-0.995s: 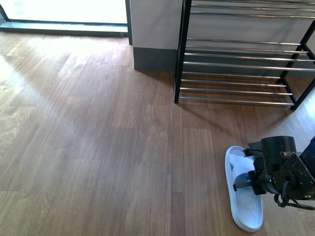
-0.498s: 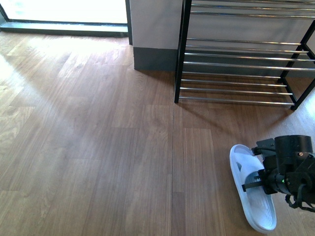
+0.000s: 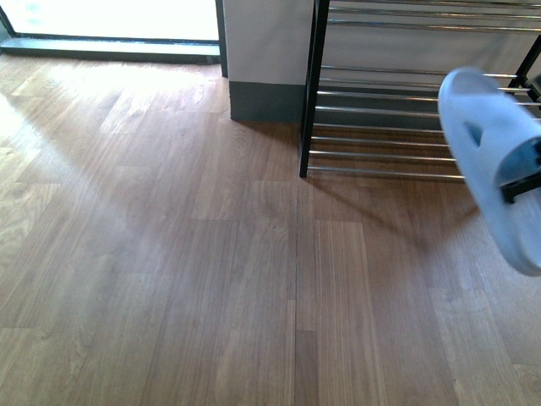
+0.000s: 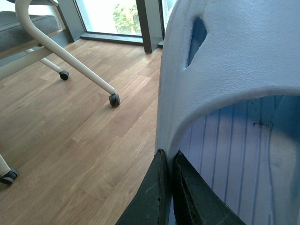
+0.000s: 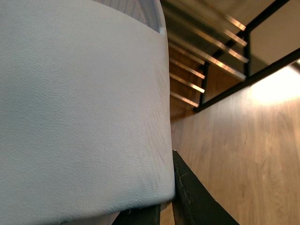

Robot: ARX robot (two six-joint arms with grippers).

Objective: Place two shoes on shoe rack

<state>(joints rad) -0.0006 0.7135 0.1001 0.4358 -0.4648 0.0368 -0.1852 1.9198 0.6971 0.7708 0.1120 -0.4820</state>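
A pale blue-white sandal (image 3: 490, 161) hangs in the air at the right of the front view, clear of the wood floor (image 3: 169, 254). It is blurred and tilted, with its toe end uppermost, and it crosses the right end of the shoe rack (image 3: 309, 101) without lying on any tier. The rack, a black frame strung with thin silver rods, stands against the wall. A narrow slot cuts the sandal's broad strap, and a dark piece of the arm shows at its edge.

In the right wrist view, the right hand (image 5: 171, 206) is clamped on the lower edge of that grained white strap, one dark finger on either side, with the rack's rods behind.

In the left wrist view, the left hand (image 4: 171, 187) is pinched tight on the strap edge of the left hand's sandal (image 4: 243, 65). This one is also pale blue, with a slotted strap over a ribbed footbed. It cannot be told whether it is the sandal seen from the front. Behind it, a chair (image 4: 61, 51) on casters stands on the floor.
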